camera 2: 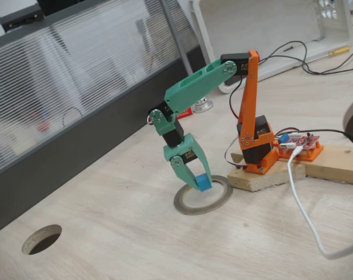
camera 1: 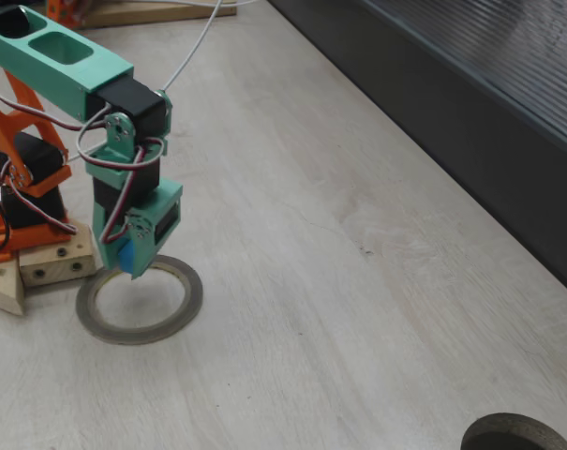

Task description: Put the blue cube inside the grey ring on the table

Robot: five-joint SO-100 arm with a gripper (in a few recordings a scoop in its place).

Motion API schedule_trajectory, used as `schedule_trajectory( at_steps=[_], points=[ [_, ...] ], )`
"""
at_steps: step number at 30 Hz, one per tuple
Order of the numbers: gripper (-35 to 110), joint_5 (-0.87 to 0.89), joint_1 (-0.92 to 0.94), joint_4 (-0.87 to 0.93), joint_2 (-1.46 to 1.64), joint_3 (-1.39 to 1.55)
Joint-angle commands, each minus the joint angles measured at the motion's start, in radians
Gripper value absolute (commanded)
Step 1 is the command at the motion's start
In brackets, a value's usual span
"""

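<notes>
A pale wood-grain table [camera 1: 377,281] runs up to a dark ribbed wall panel [camera 1: 508,103], which looks translucent and streaked in the other fixed view [camera 2: 65,87]. A round hole [camera 2: 42,239] is cut into the tabletop. Soft, even light casts faint shadows.

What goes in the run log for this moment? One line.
tool: shut on tiny blue cube | position: over thin flat grey ring | cube: unreleased

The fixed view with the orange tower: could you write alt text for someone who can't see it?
A green gripper holds a blue cube over the grey ring on a pale wooden table. The arm's orange base stands behind, on a wooden block.
</notes>
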Motion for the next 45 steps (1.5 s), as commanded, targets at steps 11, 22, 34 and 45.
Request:
schedule_trajectory(
  at_steps=[11,22,34,45],
  points=[
    [4,0.018,0.095,0.002,0.023,0.006],
    [4,0.017,0.084,0.005,0.023,0.006],
    [4,0.017,0.081,0.005,-0.095,0.006],
    [4,0.017,0.083,0.014,-0.092,0.006]
  ],
)
